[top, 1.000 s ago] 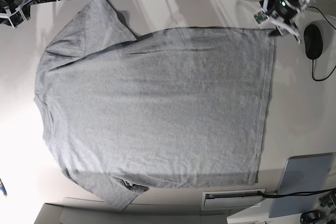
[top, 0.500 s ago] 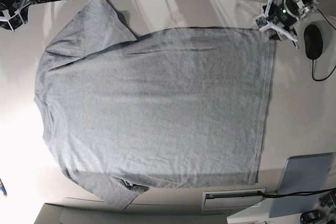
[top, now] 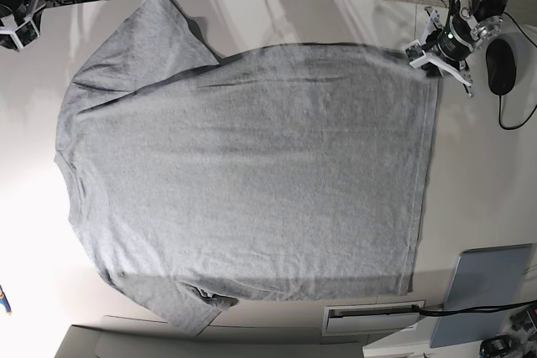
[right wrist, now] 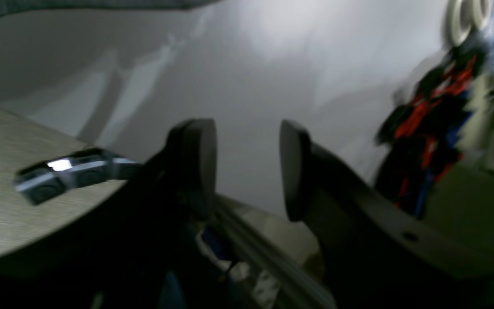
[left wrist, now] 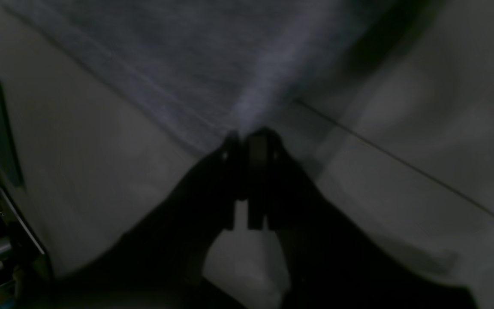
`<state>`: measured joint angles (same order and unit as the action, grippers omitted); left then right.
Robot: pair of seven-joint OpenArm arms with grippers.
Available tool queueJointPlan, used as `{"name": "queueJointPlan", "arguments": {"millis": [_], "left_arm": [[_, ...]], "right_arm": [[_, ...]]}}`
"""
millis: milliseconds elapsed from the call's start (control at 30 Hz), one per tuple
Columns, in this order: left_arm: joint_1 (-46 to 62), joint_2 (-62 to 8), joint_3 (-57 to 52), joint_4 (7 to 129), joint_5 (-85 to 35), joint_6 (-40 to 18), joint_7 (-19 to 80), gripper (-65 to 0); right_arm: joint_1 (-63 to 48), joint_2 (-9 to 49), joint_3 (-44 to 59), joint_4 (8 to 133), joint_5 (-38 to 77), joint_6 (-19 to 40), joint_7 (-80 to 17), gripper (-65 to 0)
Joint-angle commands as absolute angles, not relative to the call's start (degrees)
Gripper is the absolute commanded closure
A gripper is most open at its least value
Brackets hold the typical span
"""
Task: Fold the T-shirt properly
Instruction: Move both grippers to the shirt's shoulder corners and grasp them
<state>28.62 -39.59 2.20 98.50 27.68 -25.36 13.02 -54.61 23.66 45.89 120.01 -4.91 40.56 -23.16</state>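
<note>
Left tool (left wrist: 249,143) pinched shut on the far right hem corner of the T-shirt (top: 252,173) spread flat on the worktop (top: 478,165), right tool (right wrist: 247,167) gaping empty at far left

Left hand (left wrist: 247,143) pinched closed, right hand (right wrist: 247,167) spread.

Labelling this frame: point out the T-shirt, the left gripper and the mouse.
T-shirt (top: 252,173): base view, middle of the body.
Left gripper (top: 430,59): base view, fingertips at the shirt's hem corner.
Mouse (top: 500,67): base view, middle of its black shell.
</note>
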Motion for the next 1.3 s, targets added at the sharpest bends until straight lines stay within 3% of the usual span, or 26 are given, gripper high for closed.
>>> {"name": "queueJointPlan", "arguments": {"millis": [0,167,267,333,600,1267], "left_arm": [[29.56,-40.14,2.50,97.82,27.83,-28.60,15.40,0.0],[29.54,-40.14,2.50,97.82,27.86,-28.56,15.40,0.0],[29.54,-40.14,2.50,97.82,27.86,-28.49,15.40,0.0],[29.54,-40.12,2.50,97.84,27.83,-28.32,15.38,0.0],[29.50,-40.14,2.50,97.84,27.88,-28.34,15.40,0.0],[29.52,-40.14,2.50,97.84,27.83,-28.12,15.38,0.0]], "right_arm": [[-55.07,24.53,45.98,120.64,-6.92,40.00,-21.06,-24.5],[-55.07,27.81,36.84,120.49,-20.12,40.00,-19.20,-24.5],[-55.00,31.75,27.29,119.44,-28.67,33.50,-19.33,-24.5],[-54.08,34.13,21.82,119.07,-33.41,32.23,-21.30,-24.5],[-48.42,37.82,9.87,116.64,-34.09,31.97,-25.02,-24.4],[-30.83,37.76,-8.14,103.39,-35.14,31.90,-23.73,-24.4]]}}
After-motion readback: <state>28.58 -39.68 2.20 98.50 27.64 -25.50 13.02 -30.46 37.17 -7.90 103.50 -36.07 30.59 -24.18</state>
